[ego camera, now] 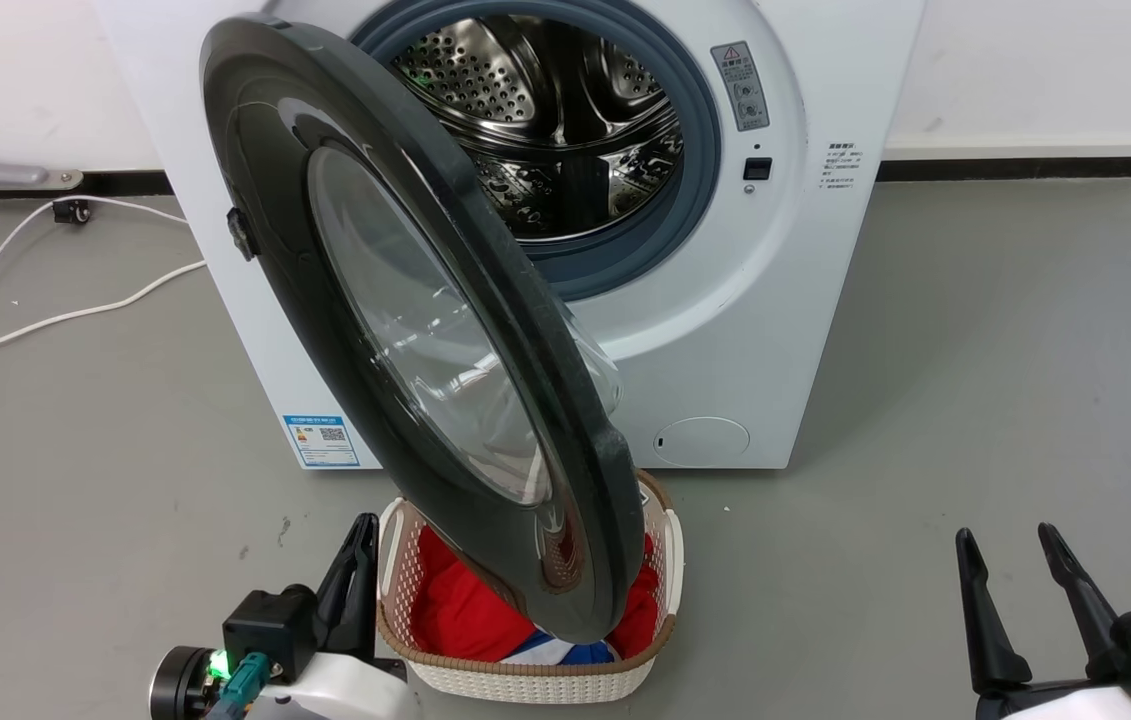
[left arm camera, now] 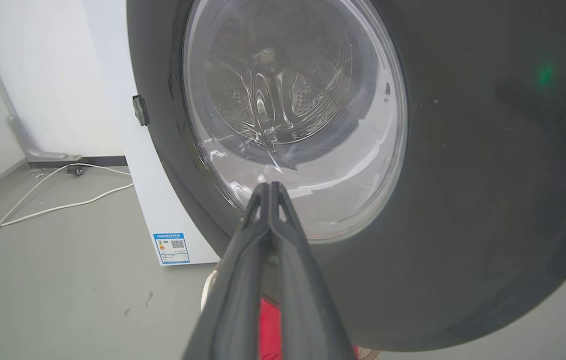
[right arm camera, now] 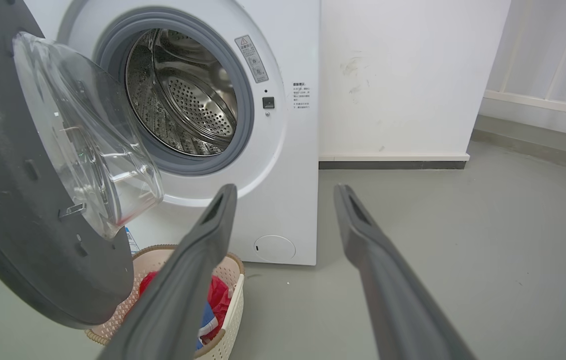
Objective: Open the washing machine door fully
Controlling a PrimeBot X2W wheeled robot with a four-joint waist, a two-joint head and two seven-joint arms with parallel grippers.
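Washing machine (ego camera: 805, 300) stands at the far side against the wall, front facing the robot, steel drum mouth (ego camera: 565, 130) exposed. Washing machine door (ego camera: 405, 330) is hinged on the machine's left side (hinge (ego camera: 241, 232)) and stands swung out roughly halfway, pointing toward the near side, glass bowl bulging to the right; judged partly open, not fully. Its free lower edge hangs above a pale woven basket (ego camera: 525, 685) set on the floor (ego camera: 975, 400) just in front of the machine, red clothes (ego camera: 455, 610) inside; the basket probably sits there for loading or unloading. The door edge passes over the basket rim; contact cannot be told. Left tool (ego camera: 357, 560) is at the near left, just beside the basket and on the outer face of the door; in the left wrist view its fingers (left arm camera: 262, 250) are pressed together with nothing between them, tips in front of the glass, touching or not cannot be told. That side is not where a push would widen the opening; judged, the inner face or the free rim is where it needs to act. Right tool (ego camera: 1007, 535) sits low at the near right, well apart from the door, fingers spread wide and empty. Open floor lies left of the door, so the swing path looks free apart from a white cable (ego camera: 75, 315) lying far left. Small round flap (ego camera: 701, 440) is low on the machine front.
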